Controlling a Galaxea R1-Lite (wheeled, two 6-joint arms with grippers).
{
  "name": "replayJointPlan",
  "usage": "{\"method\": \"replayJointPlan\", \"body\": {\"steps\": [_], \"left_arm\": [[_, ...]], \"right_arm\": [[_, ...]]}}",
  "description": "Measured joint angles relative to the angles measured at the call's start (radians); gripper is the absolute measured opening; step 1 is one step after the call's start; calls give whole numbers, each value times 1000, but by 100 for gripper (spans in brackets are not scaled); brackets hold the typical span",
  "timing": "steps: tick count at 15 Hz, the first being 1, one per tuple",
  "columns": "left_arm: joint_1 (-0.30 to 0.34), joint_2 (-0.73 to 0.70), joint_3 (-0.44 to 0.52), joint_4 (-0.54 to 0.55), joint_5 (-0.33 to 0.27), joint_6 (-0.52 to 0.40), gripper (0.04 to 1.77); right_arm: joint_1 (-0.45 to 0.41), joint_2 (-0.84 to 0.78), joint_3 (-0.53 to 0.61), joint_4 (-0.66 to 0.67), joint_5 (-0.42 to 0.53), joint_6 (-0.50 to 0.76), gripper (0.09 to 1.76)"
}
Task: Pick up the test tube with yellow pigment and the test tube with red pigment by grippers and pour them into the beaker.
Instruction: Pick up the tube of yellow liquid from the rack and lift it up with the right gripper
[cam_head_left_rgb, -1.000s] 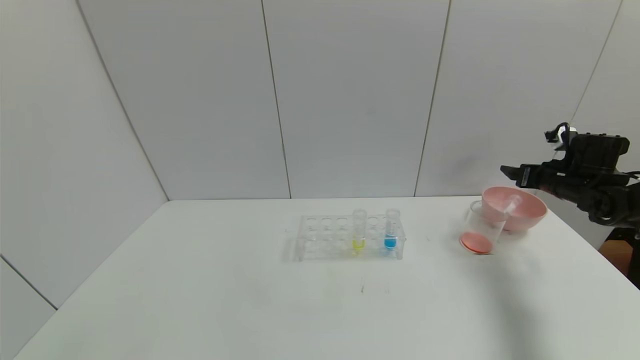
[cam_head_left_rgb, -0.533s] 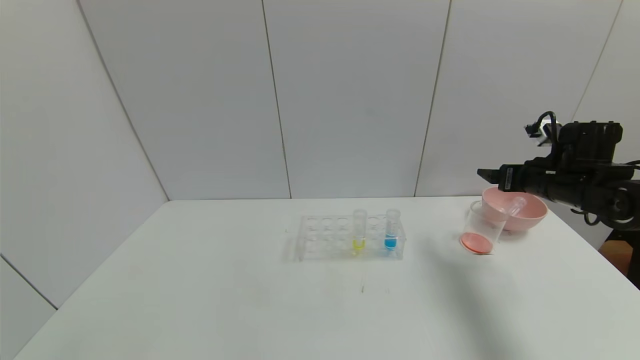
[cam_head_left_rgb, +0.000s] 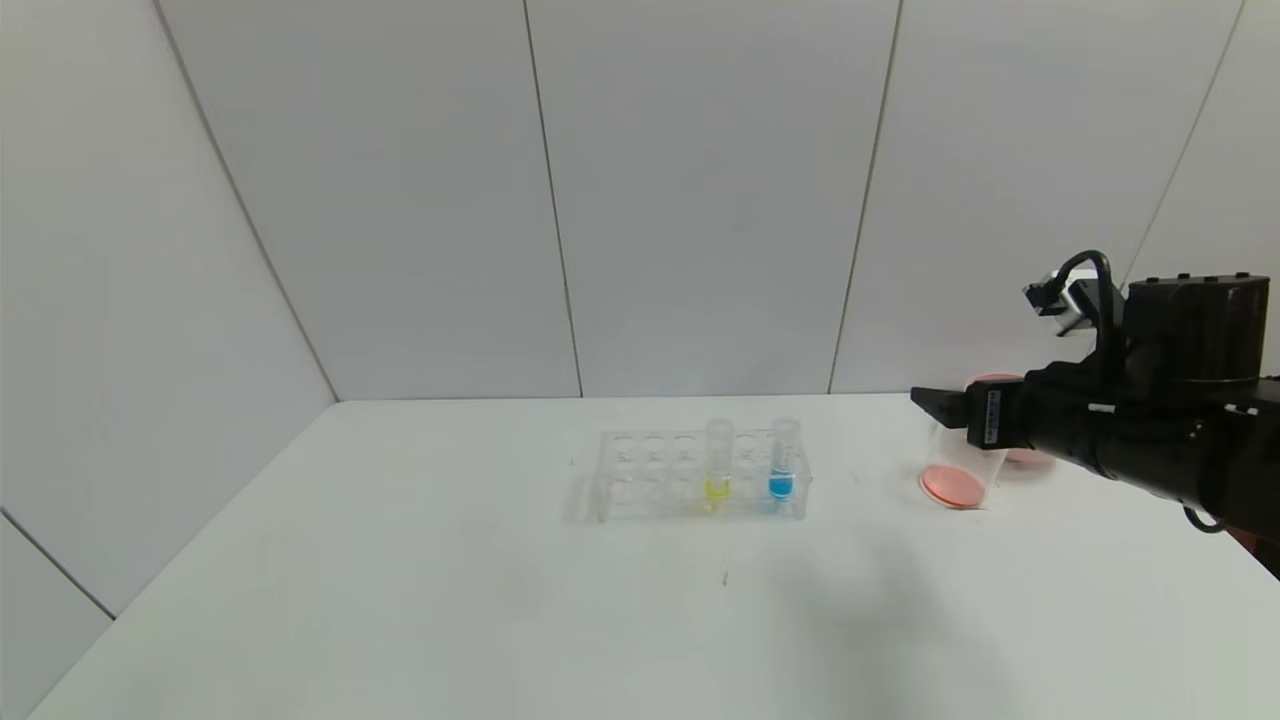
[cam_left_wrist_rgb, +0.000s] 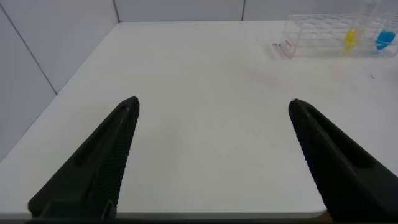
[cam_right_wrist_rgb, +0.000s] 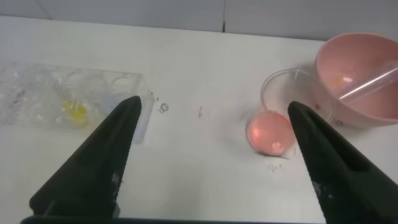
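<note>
While the white table (cam_head_left_rgb: 450, 600) spreads bare in front, the right gripper (cam_head_left_rgb: 935, 402) reaches level above its right side, jaws spread wide and empty, its arm hiding most of the pink bowl (cam_right_wrist_rgb: 354, 81). The left gripper (cam_left_wrist_rgb: 211, 118) hangs over the table's left part, jaws wide, empty. In the clear rack (cam_head_left_rgb: 640, 475) the test tube with yellow pigment (cam_head_left_rgb: 718, 462) stands upright beside a blue tube (cam_head_left_rgb: 783, 460). The beaker (cam_head_left_rgb: 958, 470) holds orange-red liquid; an emptied tube (cam_right_wrist_rgb: 370, 84) lies slanted in the bowl.
</note>
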Motion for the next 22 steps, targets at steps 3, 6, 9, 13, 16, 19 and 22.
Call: {"method": "replayJointPlan", "body": {"steps": [3,6,9,13,16,19,22], "left_arm": [[0,0,0,0,0,0,172],[0,0,0,0,0,0,172],[0,0,0,0,0,0,172],[0,0,0,0,0,0,172],[0,0,0,0,0,0,172],[0,0,0,0,0,0,172],[0,0,0,0,0,0,172]], "right_arm": [[136,-75,54,62,-121,89,169],[268,-99,59,153,-270,188,170],[377,-87,62,169,-332,233,170],[470,-10,18,149,-410,256,170],[500,76,-55,158,-434,275,170],[515,167,-130,159,-437,282,170],[528,257,-220,161,-458,282,170]]}}
